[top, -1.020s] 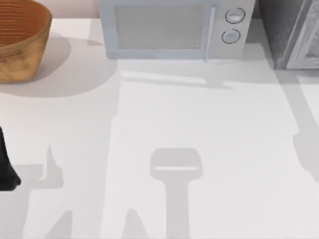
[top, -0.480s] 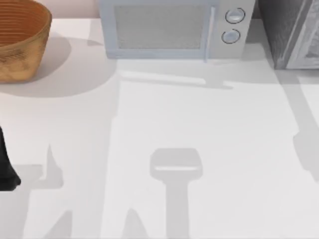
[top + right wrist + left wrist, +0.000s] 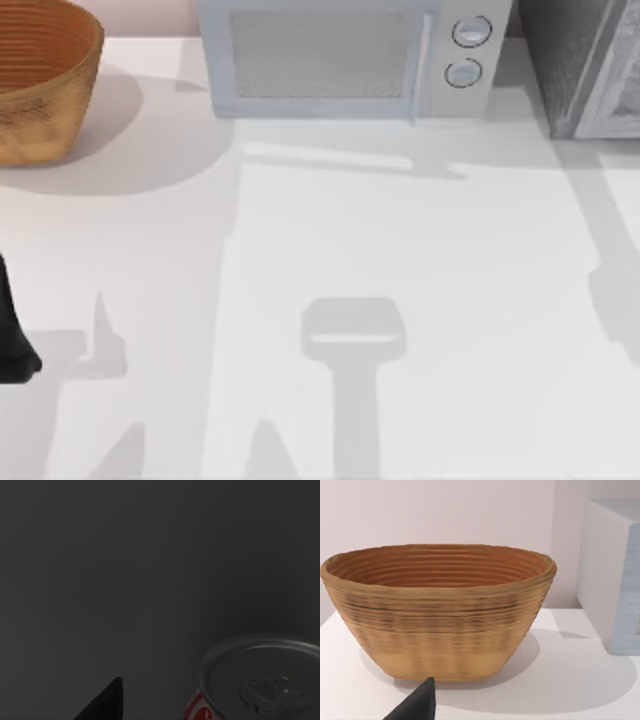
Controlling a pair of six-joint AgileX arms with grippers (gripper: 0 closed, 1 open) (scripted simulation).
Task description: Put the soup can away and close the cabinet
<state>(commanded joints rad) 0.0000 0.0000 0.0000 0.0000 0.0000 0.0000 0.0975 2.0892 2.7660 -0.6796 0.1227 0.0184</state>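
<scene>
Pincer fingers of the right arm show as one dark tip (image 3: 102, 702) in the right wrist view, in front of a dim grey surface that I judge to be the inside of the dark grey speckled boxy cabinet (image 3: 575, 60); whether the fingers are apart or together I cannot tell. Just beside that tip is the small cylindrical soup can (image 3: 260, 680) with its silver metal top and a sliver of red label, seemingly already within the cabinet. Whether the can is touched by the pincer I cannot tell.

If the can is set down, the step in hand is likely the retreat: draw the right arm straight back out, keeping clear of the can so it stays upright, then swing round to the pale grey framed panel door (image 3: 618, 95) and push it shut evenly.

On the white tabletop (image 3: 400, 250), the left arm sits parked at the left edge, its pincer tip (image 3: 417, 705) facing the woven brown basket (image 3: 437, 607); its state I cannot tell. At the tabletop's back is the light grey microwave (image 3: 350, 55).
</scene>
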